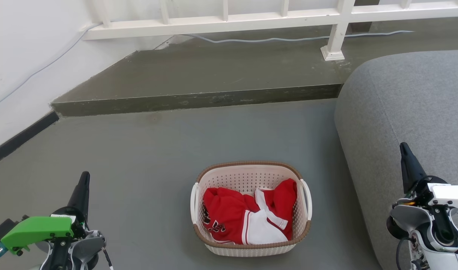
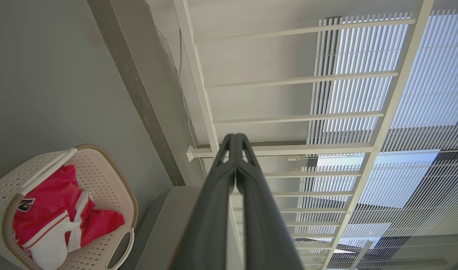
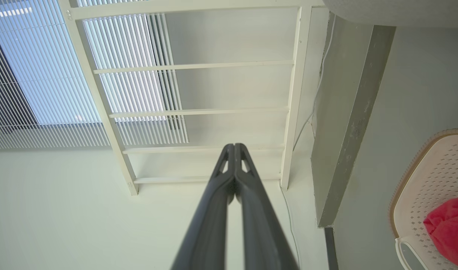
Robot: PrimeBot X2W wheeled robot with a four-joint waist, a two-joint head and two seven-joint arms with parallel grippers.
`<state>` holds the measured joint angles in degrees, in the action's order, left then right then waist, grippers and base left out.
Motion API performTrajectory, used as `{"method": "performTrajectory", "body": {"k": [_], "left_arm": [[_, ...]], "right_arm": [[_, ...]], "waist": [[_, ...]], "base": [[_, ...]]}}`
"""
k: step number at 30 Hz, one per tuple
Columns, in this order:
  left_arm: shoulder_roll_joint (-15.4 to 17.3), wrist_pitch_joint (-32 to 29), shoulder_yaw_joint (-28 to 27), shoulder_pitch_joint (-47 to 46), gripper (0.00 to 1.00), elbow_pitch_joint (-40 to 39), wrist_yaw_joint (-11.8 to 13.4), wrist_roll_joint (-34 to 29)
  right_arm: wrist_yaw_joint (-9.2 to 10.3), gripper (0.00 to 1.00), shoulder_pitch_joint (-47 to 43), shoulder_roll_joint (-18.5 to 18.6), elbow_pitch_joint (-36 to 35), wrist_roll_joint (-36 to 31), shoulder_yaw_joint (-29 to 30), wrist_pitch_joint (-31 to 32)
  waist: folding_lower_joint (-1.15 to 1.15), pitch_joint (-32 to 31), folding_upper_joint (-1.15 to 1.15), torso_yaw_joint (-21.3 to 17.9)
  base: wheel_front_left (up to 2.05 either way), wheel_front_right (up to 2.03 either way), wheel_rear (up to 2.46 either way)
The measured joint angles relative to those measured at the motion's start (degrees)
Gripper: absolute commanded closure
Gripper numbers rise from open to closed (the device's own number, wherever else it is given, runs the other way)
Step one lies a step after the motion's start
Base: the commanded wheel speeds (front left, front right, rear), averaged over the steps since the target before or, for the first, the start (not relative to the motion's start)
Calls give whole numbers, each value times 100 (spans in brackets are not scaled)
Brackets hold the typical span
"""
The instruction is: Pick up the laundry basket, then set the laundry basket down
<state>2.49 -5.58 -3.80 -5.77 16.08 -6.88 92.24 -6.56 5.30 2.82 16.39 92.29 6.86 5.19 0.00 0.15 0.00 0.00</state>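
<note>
The laundry basket point(image 1: 247, 180) stands on the grey floor at the lower middle of the head view: cream perforated plastic, brown woven-look rim, white loop handles on both sides, red and white clothes point(image 1: 247, 215) inside. It also appears at the lower left of the left wrist view, basket point(image 2: 101, 176), and at the right edge of the right wrist view, basket point(image 3: 420, 195). My left gripper point(image 1: 84, 179) is shut, well to the basket's left. My right gripper point(image 1: 404, 149) is shut, well to its right, in front of the sofa. Neither touches the basket.
A grey sofa point(image 1: 413, 123) fills the right side, close to the basket. A raised concrete step point(image 1: 199, 99) crosses behind, with a white railing point(image 1: 251, 18) and a cable on it. A white wall point(image 1: 22, 56) runs along the left.
</note>
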Motion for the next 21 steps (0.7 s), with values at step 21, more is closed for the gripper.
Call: {"method": "performTrajectory", "body": {"k": [21], "left_arm": [[0, 0, -3, 1, 100, -10, -1, 0]], "right_arm": [[0, 100, -1, -1, -7, 0, 4, 42]], "waist": [[0, 1, 0, 0]], "base": [[0, 0, 0]]}}
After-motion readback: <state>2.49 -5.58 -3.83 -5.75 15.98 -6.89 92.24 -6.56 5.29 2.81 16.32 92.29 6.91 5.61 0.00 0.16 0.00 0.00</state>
